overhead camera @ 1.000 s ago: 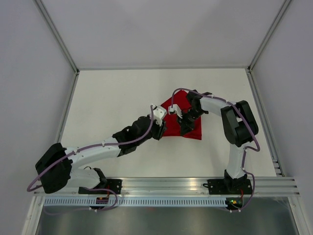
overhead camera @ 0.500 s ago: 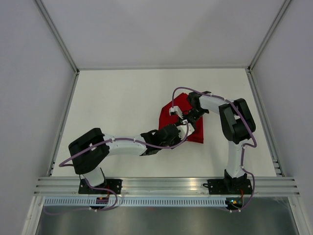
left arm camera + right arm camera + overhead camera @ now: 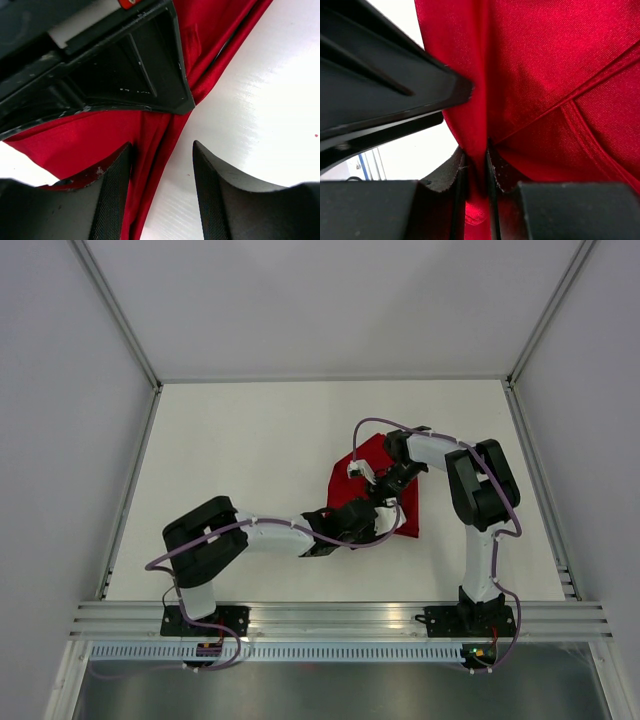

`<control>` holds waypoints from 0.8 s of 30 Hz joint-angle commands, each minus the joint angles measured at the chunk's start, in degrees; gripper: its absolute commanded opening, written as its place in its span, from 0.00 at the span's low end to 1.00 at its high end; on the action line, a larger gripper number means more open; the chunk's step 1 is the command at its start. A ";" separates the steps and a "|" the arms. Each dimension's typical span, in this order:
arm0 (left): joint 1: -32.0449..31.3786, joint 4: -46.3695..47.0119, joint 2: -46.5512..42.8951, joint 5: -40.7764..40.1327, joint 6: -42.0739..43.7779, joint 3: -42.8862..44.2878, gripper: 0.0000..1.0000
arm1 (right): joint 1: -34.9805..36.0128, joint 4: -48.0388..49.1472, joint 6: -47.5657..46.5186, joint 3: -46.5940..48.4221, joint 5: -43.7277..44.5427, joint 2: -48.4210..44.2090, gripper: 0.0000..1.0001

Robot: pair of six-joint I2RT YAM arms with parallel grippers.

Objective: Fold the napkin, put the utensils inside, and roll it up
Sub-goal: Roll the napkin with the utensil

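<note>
The red napkin (image 3: 372, 450) lies bunched right of the table's middle, largely under both grippers. My right gripper (image 3: 386, 483) is over it, shut on a raised pinch of the cloth (image 3: 476, 150), with fabric squeezed between its fingers (image 3: 451, 175). My left gripper (image 3: 384, 520) sits low at the napkin's near edge and is open. In the left wrist view a folded red hem (image 3: 150, 165) runs beside its left finger (image 3: 112, 197), and bare table shows up to the right finger (image 3: 220, 200). The utensils are out of view.
The right gripper's black body (image 3: 125, 75) hangs just ahead of my left fingers, very close. The left gripper's black body (image 3: 380, 90) fills the upper left of the right wrist view. White table (image 3: 240, 440) surrounds the napkin, with walls on three sides.
My left arm swung from the napkin's left corner round to its near edge under the right gripper, and its jaws widened. The napkin shifted slightly toward the near side. The right gripper kept its pinch.
</note>
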 commanded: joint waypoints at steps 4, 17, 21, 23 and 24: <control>-0.33 0.19 3.45 0.87 5.04 3.33 0.57 | -0.12 3.56 -3.18 -1.93 10.81 5.04 0.20; -0.33 0.01 7.14 3.33 4.52 4.21 0.45 | -0.56 2.06 -3.18 0.09 10.99 6.18 0.19; -0.33 0.53 7.76 4.04 4.08 3.51 0.33 | -0.65 1.71 -3.36 0.35 10.99 6.62 0.19; -0.33 0.71 8.02 4.21 3.90 3.33 0.29 | -0.65 1.54 -3.27 0.62 10.90 6.79 0.19; -0.33 0.71 8.11 4.30 3.81 3.33 0.24 | -0.65 1.36 -3.44 0.62 10.90 6.79 0.19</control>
